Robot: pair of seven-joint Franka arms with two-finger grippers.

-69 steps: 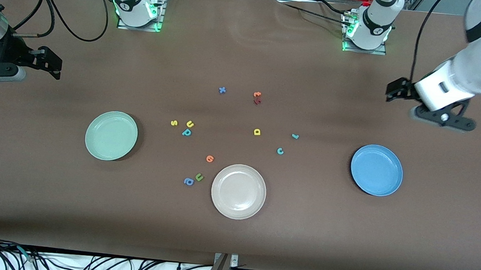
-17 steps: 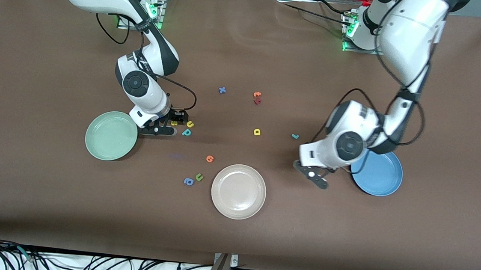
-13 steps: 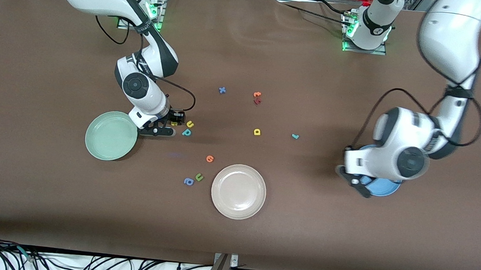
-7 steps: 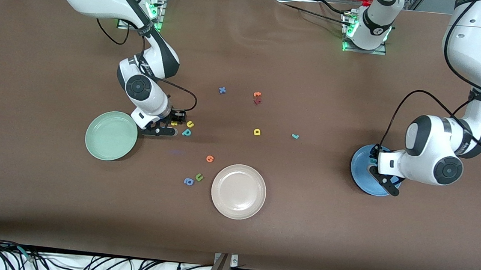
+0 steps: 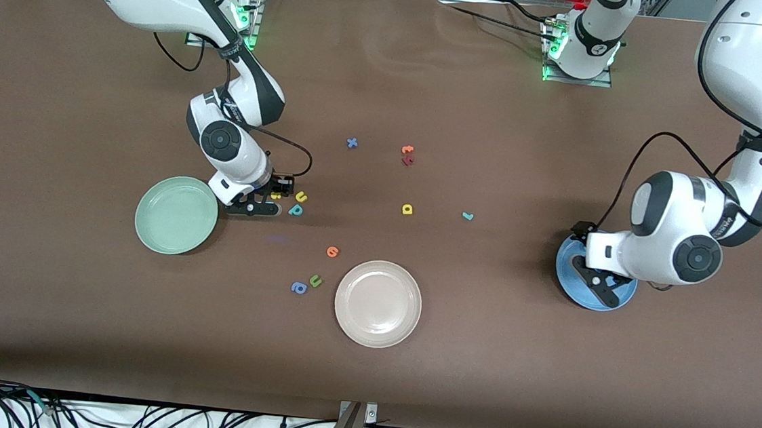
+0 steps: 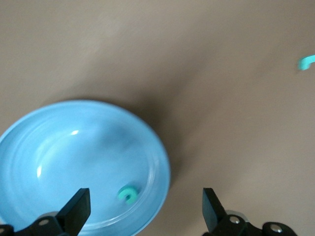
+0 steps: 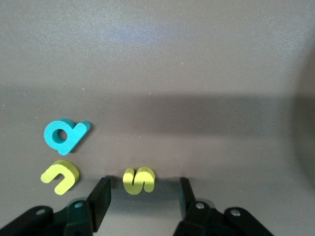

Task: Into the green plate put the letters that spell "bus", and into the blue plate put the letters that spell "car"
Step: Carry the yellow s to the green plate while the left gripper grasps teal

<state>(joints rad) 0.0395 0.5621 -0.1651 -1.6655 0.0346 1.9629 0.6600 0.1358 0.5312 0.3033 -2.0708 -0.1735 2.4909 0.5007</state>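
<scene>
Brown matting covers the surface [image 5: 451, 355]. The blue plate [image 5: 569, 283] holds the teal "c" [image 6: 128, 194]; the left gripper [image 6: 142, 214] hangs open above it. The green plate [image 5: 175, 215] and beige plate [image 5: 378, 303] hold nothing. The right gripper [image 7: 142, 196], part-open, straddles the yellow "s" [image 7: 139, 180], apart from it, beside the yellow "u" [image 7: 60, 176] and teal "b" [image 7: 65, 135].

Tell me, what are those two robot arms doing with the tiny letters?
They are sorting letters onto plates. The left pincer hangs open over the blue plate, and the teal "c" lies in it. The right pincer is down around the yellow "s", beside the green plate, not gripping it yet.
</scene>
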